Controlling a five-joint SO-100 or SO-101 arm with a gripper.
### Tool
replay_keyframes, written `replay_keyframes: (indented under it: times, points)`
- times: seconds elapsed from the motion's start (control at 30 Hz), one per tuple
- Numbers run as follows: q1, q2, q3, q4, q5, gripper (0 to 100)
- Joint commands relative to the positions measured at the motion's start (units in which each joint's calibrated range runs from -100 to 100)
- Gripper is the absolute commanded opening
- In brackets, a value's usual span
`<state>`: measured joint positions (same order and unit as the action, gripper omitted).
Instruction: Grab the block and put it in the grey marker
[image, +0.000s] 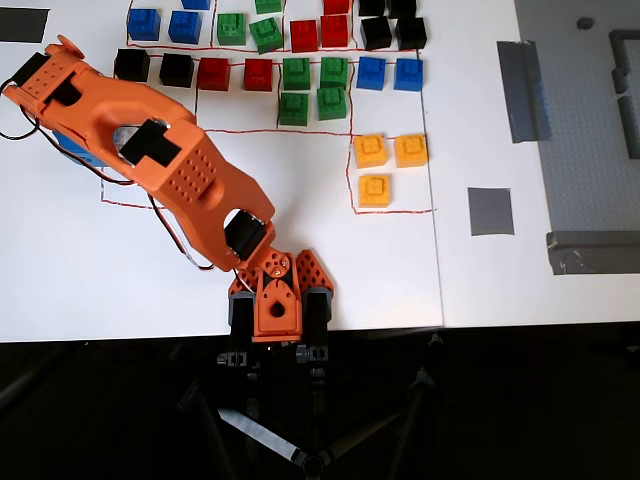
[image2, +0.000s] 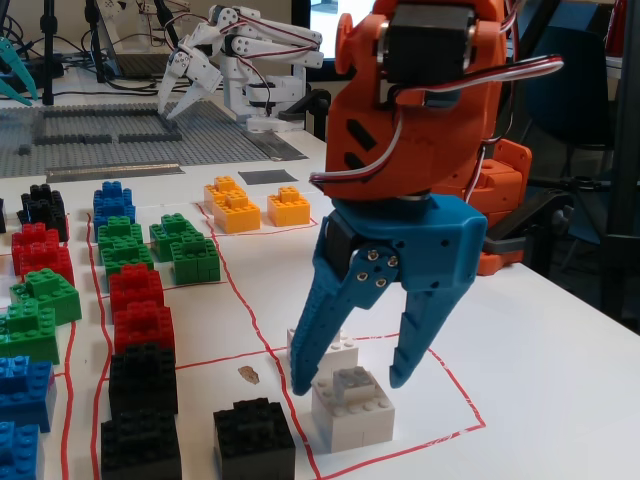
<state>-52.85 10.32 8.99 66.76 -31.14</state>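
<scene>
Overhead view. My orange arm (image: 170, 165) reaches from its base (image: 277, 305) at the near table edge toward the far left of the white table (image: 500, 280). My pincer and the white bricks lie hidden under the arm here. Rows of black, red, green and blue bricks fill the far side; three yellow bricks (image: 383, 162) sit in a red-outlined box right of centre. The grey marker (image: 490, 211) lies further right, well apart from my arm, bare, near a long grey tape strip (image: 522, 90).

Fixed view. My blue pincer (image2: 345, 385) hangs part open, its two fingers straddling the block (image2: 351, 406), a white brick near the front of a red-outlined square. The left fingertip (image2: 302, 380) is just beside the brick's left top edge; the right finger (image2: 412, 340) stands a little off its right side. I cannot tell whether either finger touches it. A second white brick (image2: 335, 352) sits just behind, partly covered by my left finger. A black brick (image2: 254, 440) rests to the left, outside the red line. The grey marker (image2: 266, 177) shows far back, beyond the yellow bricks (image2: 247, 205). A white robot arm (image2: 240, 60) stands at the far end.
</scene>
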Motion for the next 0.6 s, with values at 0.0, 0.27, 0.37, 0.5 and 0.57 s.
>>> replay_keyframes:
  times: [0.0,0.27,0.37,0.5,0.57]
  points:
    - [1.9,-4.1,-2.1,-1.8,1.4,28]
    - [2.2,-1.9,-2.1,-3.4,2.3,29]
    - [2.0,-0.5,-2.9,-3.4,3.2,30]
    - [2.0,1.1,-3.1,-3.4,3.7,29]
    - [2.0,1.6,-3.3,-3.4,4.0,28]
